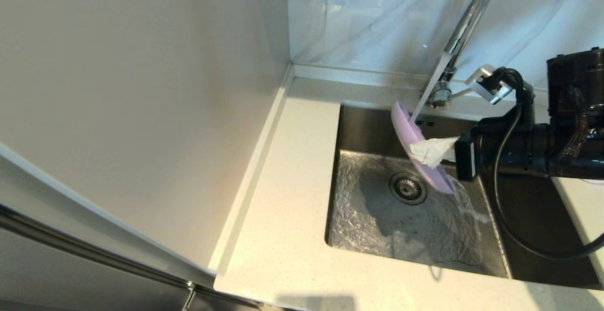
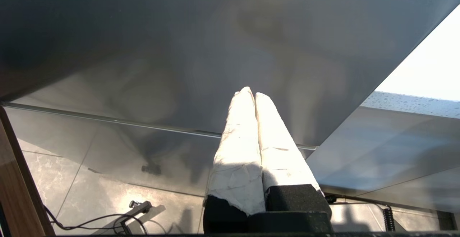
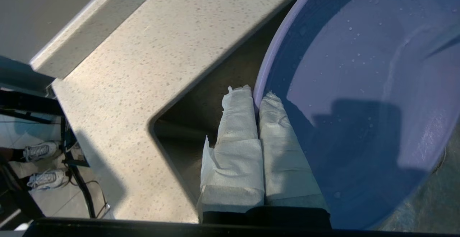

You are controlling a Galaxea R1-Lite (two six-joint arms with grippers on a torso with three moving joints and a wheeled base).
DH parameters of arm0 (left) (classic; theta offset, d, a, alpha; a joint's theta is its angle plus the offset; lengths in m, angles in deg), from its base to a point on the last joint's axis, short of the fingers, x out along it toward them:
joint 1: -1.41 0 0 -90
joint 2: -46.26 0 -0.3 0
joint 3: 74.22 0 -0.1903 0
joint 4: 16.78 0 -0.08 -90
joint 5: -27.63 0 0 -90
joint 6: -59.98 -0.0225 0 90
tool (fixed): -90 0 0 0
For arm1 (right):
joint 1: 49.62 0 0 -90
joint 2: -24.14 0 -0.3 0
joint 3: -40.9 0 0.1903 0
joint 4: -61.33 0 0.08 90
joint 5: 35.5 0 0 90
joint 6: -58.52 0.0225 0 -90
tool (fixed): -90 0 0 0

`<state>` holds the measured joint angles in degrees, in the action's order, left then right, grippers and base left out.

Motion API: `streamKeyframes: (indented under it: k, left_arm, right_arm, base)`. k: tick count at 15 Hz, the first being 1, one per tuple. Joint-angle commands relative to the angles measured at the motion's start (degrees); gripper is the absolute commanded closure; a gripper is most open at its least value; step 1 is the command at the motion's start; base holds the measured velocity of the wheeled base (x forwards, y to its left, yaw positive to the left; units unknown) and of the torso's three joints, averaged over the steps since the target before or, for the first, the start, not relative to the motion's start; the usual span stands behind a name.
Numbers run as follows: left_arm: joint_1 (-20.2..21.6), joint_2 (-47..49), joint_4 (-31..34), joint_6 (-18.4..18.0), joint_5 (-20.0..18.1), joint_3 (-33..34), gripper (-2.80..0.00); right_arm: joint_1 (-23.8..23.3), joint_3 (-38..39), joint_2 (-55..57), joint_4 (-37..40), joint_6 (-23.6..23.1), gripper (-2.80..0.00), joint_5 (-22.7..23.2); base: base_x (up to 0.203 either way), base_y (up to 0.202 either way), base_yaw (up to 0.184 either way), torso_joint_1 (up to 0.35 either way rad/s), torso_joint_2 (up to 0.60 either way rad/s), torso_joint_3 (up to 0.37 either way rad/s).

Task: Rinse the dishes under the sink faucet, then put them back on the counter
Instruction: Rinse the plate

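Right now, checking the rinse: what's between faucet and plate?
A water stream runs from the faucet onto the plate, seen in the head view.

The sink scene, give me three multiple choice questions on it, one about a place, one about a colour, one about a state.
1. Where is the plate?
A. flat on the counter
B. held tilted over the sink
C. lying on the drain strainer

2. What colour is the plate?
A. pale lilac
B. green
C. black

3. How do the right gripper's jaws stand?
A. wide open
B. shut on the plate's rim
C. shut on the faucet lever

Answers: B, it hangs on edge above the basin; A, both views show lilac; B, the padded jaws pinch the rim.
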<state>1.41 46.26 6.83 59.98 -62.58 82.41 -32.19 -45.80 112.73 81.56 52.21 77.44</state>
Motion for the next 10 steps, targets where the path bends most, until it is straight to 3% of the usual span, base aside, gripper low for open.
streamKeyframes:
  k: [1,4,10]
  left_arm:
    - [0.0,0.0,0.0,0.0,-0.1,0.0,0.00]
    - [0.0,0.0,0.0,0.0,0.0,0.0,0.00]
    - [0.0,0.0,0.0,0.0,0.0,0.0,0.00]
  right_arm:
    - [-0.8,-1.2,2.0,0.0,0.2,0.00,-0.2]
    - [-3.0,-1.3,2.3,0.0,0.2,0.00,-1.2]
    - [-13.9,-1.4,2.0,0.4,0.7,0.00,-0.7]
  base:
    - [0.000,0.000,0.000,0.000,0.00,0.000]
    - [0.000,0.000,0.000,0.000,0.00,0.000]
    - [0.000,0.000,0.000,0.000,0.00,0.000]
